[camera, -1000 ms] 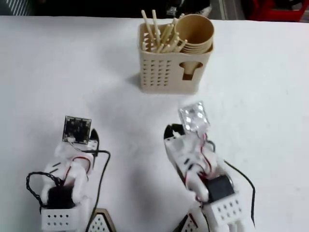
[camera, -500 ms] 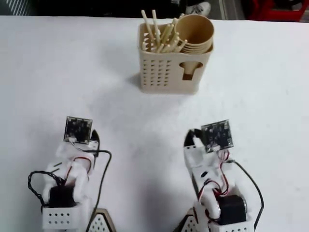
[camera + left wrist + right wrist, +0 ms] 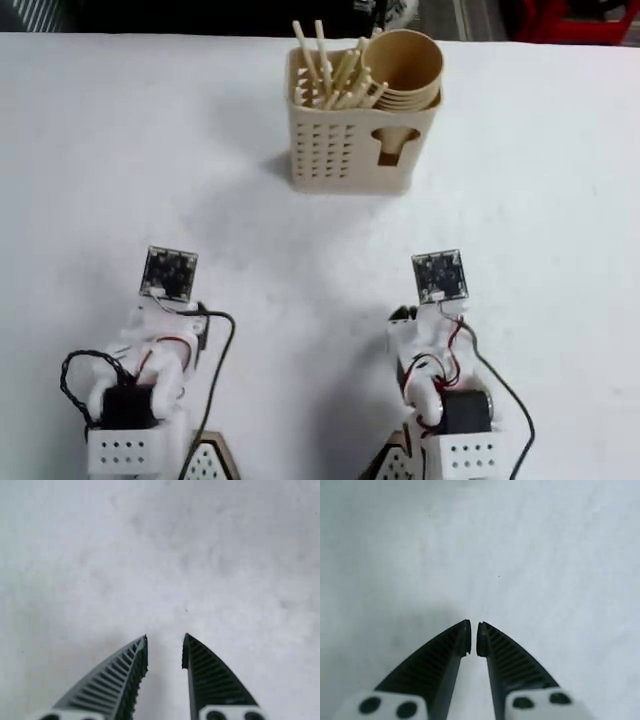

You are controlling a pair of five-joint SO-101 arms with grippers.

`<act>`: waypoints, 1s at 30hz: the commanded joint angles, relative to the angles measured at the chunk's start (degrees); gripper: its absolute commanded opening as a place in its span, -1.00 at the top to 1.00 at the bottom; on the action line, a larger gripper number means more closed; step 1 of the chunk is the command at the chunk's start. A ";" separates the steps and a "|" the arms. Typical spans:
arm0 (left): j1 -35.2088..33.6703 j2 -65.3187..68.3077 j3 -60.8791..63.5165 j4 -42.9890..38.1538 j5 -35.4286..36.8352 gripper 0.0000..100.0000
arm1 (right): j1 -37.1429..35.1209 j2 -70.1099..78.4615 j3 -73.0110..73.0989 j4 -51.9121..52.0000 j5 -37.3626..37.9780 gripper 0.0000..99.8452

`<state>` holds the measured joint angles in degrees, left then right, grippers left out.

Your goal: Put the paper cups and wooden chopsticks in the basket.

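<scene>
1. Basket [image 3: 350,150] — cream plastic, rectangular, with perforated walls. It stands upright at the far middle of the white bench [image 3: 150,130].
2. Paper cups [image 3: 408,62]: tan, nested in one stack in the basket's right side. Wooden chopsticks [image 3: 330,68], slim pale rods, lean fanned in its left side. Task judged complete.
3. Left jaws: ribbed black, slightly apart, empty over bare bench; left arm [image 3: 140,370] folded at the near edge.
4. Right jaws: tips almost together, holding nothing; right arm [image 3: 445,390] likewise folded, well apart from the basket — probably because nothing is left to grasp.

Drew the right claw [image 3: 473,640] back from the middle of the table [image 3: 100,150], away from the basket [image 3: 345,150], and squared it over its own base; tucked the left claw [image 3: 165,645] slightly rearward too
</scene>
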<state>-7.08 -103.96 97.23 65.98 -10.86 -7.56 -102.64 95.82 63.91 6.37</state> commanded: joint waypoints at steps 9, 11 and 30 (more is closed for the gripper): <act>-0.31 -0.40 -0.26 0.35 -0.26 0.74 | 0.31 -0.57 1.05 6.73 0.53 0.93; -0.31 -0.40 -0.26 0.35 -0.26 0.74 | 0.31 -0.57 1.05 9.19 0.44 0.93; -0.31 -0.40 -0.26 0.35 -0.26 0.74 | 0.13 -0.57 1.05 8.92 0.44 0.93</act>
<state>-7.08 -103.96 97.23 66.07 -10.86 -7.65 -102.64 96.35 72.70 6.37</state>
